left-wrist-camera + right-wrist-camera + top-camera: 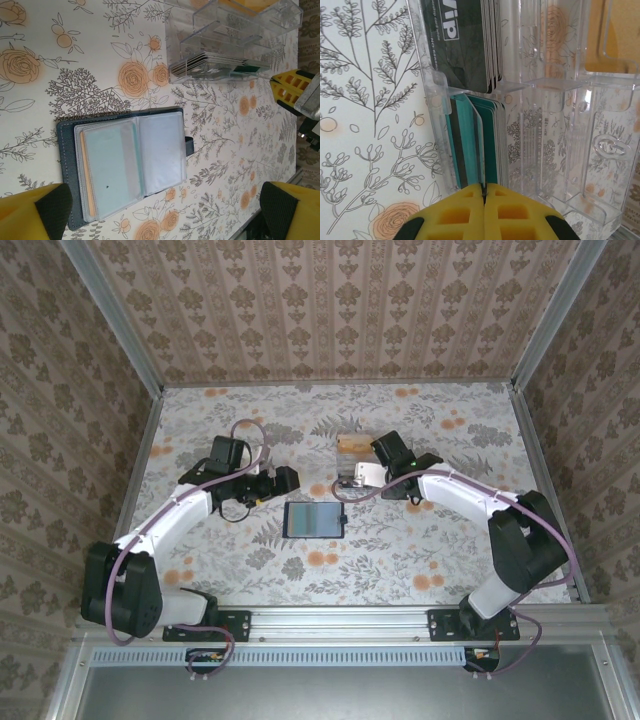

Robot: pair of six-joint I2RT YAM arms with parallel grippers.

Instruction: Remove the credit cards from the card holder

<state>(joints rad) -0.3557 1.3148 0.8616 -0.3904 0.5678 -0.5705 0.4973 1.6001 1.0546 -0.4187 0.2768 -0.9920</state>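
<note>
Right wrist view showed the right gripper clamped on a card, seemingly filing it upright in the clear box ahead, while the empty, wide-open left gripper framed the opened card holder.

The left arm and right arm, both white-shelled with black joints, trail looped mauve cables above black base plates and end in yellow grid-moulded fingers with black pads.

You have the card holder lying open on the floral worktop just ahead of your left claw, its yellow fingertips spread wide, a pale teal card in its clear sleeve and the clear box of upright cards beyond.
</note>
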